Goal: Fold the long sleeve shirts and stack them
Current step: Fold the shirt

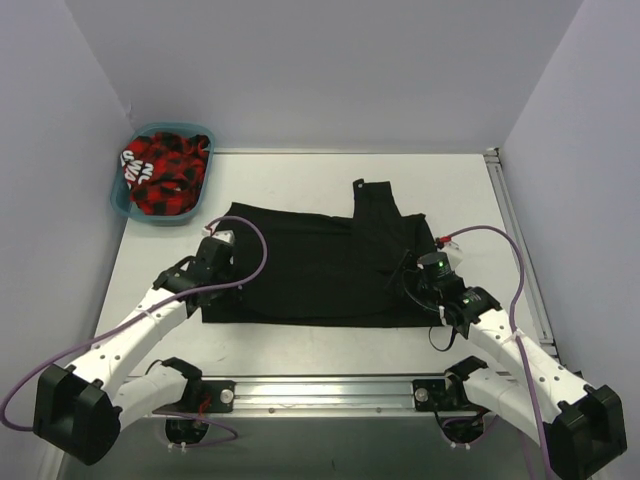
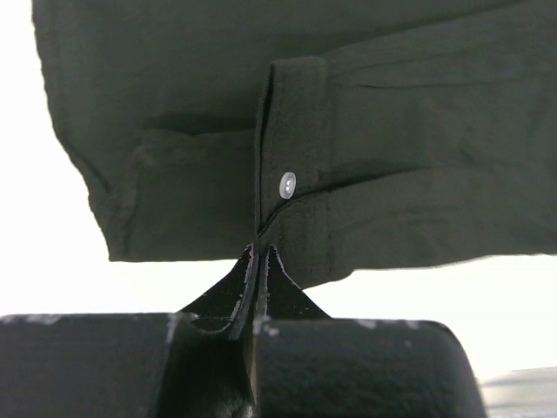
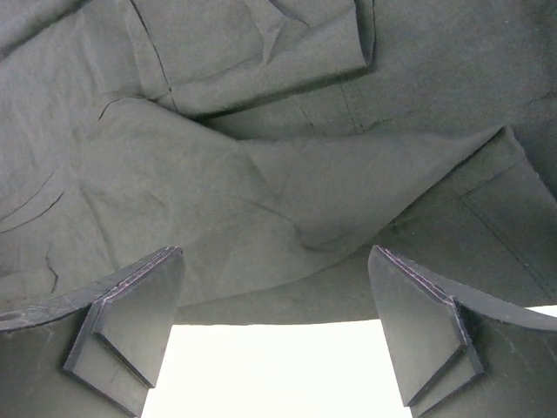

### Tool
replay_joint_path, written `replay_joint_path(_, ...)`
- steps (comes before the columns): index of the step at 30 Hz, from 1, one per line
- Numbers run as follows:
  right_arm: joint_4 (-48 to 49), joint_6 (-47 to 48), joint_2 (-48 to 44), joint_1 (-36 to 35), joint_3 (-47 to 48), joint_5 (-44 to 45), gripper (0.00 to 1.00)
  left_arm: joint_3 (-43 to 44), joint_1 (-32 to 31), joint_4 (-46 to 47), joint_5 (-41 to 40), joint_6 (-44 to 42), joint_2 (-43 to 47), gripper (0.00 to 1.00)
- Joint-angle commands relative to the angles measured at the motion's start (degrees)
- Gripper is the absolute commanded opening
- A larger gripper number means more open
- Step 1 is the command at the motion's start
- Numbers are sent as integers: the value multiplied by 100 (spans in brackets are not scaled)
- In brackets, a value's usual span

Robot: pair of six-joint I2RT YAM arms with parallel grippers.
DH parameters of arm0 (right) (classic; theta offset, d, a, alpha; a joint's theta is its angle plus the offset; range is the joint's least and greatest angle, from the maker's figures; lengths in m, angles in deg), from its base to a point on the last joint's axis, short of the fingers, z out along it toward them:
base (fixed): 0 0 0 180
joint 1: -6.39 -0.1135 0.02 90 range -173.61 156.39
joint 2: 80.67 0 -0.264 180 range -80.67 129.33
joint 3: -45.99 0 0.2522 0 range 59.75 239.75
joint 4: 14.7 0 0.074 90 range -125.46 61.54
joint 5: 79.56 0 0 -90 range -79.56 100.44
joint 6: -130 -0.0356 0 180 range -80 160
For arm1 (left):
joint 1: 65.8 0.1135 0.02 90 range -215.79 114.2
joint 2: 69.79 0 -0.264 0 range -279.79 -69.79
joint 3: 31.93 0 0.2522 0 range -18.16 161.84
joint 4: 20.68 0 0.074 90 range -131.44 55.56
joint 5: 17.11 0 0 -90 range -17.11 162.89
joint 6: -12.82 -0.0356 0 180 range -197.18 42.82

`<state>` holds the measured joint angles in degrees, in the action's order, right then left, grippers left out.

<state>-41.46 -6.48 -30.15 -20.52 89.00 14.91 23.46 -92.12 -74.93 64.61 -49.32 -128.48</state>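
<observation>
A black long sleeve shirt (image 1: 310, 270) lies spread flat in the middle of the table, one sleeve (image 1: 372, 200) sticking out toward the back. My left gripper (image 1: 220, 245) is at the shirt's left edge. In the left wrist view its fingertips (image 2: 259, 251) are pressed together right at a buttoned cuff (image 2: 291, 157) with one pale button (image 2: 287, 185); dark cloth is pinched between them. My right gripper (image 1: 412, 272) is over the shirt's right side. It stands wide open (image 3: 277, 252) above the wrinkled hem (image 3: 287, 305), holding nothing.
A teal basket (image 1: 122, 200) at the back left holds a red and black plaid garment (image 1: 165, 170). A metal rail (image 1: 320, 390) runs along the near edge between the arm bases. Purple walls close in the table on three sides.
</observation>
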Motion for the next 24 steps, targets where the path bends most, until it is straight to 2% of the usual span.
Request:
replay_joint_path(1,51,-37,28,46,-60,98,90,-5,119,94,-421,9,-142,0)
replay_joint_path(9,139,25,133,37,-78,-16,89,249,260,287,-702,-61,-475,0)
replay_joint_path(11,139,51,133,37,-69,-16,89,284,260,322,-632,-43,-555,5)
replay_joint_path(14,122,86,107,46,-34,97,89,285,251,331,-360,18,-625,15)
replay_joint_path(15,104,95,124,46,-25,159,89,276,251,323,-229,53,-591,28)
replay_joint_path(18,-10,113,186,177,-16,475,89,206,233,331,-17,141,-354,37)
replay_joint_path(19,-28,121,256,239,-25,563,89,188,233,331,27,158,-257,48)
replay_joint_path(21,-19,104,405,510,-78,538,88,162,233,331,141,176,14,59)
replay_joint_path(22,-28,104,449,616,-95,485,87,144,233,331,177,176,103,70)
replay_joint_path(24,95,148,537,828,-148,336,84,162,233,340,256,185,322,78)
